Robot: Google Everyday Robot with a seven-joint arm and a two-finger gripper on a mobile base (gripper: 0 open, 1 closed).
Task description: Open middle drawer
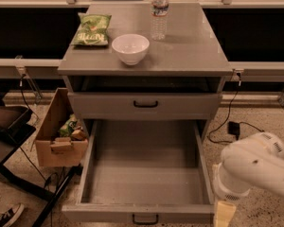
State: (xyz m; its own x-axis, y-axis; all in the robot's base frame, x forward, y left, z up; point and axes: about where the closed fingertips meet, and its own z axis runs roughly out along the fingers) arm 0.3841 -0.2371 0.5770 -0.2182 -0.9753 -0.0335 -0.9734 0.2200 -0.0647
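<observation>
The cabinet (189,107) stands up and left of the gripper (225,215). The middle drawer (144,174) is pulled far out, just left of the gripper, so the job looks done. Its long side runs left to right, and its front and handle (144,219) face the camera. The gripper hangs low by the front's right corner, a good spot for tugging. I cannot tell if it is open or closed, and I see nothing in it.
</observation>
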